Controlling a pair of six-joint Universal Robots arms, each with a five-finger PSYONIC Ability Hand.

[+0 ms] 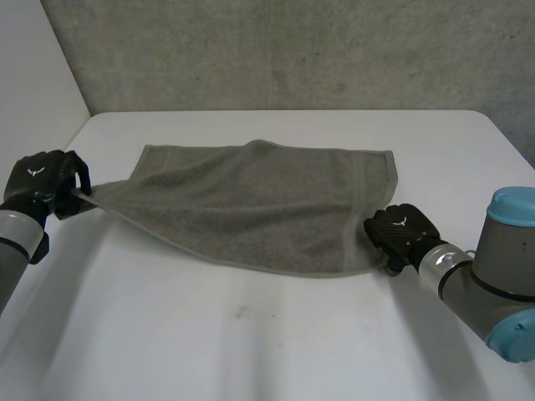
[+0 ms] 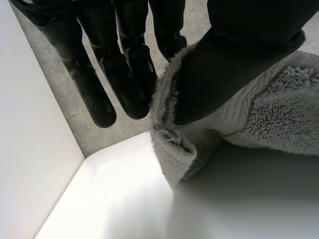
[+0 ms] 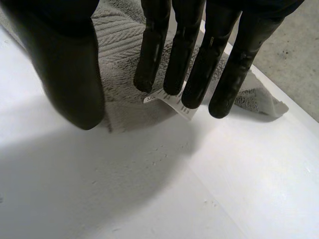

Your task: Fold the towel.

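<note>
Towel [image 1: 259,205]: grey terry, spread across the middle of the white table [image 1: 251,342], long side running from the left to the right hand, 1 slight peak in its far edge. Its left corner is drawn out to a point and ends in the left hand [image 1: 46,184]. In the left wrist view the thumb [image 2: 239,59] presses the hemmed corner of the towel [image 2: 269,109] against the fingers [image 2: 124,74], so the left hand is closed in a pinch on the cloth; that corner looks clear of the table surface, with shadow under it. The right hand [image 1: 401,230] sits at the towel's near right corner, touching the edge. In the right wrist view its fingers [image 3: 199,64] are straight and side by side, the thumb [image 3: 65,59] well apart from them, nothing clamped: hand wide. The towel [image 3: 119,55] lies flat under and beyond the fingertips, and 1 small white label [image 3: 172,102] sticks out from the hem just at them. Left arm [image 1: 17,238] enters at the near left of the table, right arm [image 1: 493,267] with its light-blue cap at the near right. Grey concrete wall [image 1: 292,50] behind the table.
</note>
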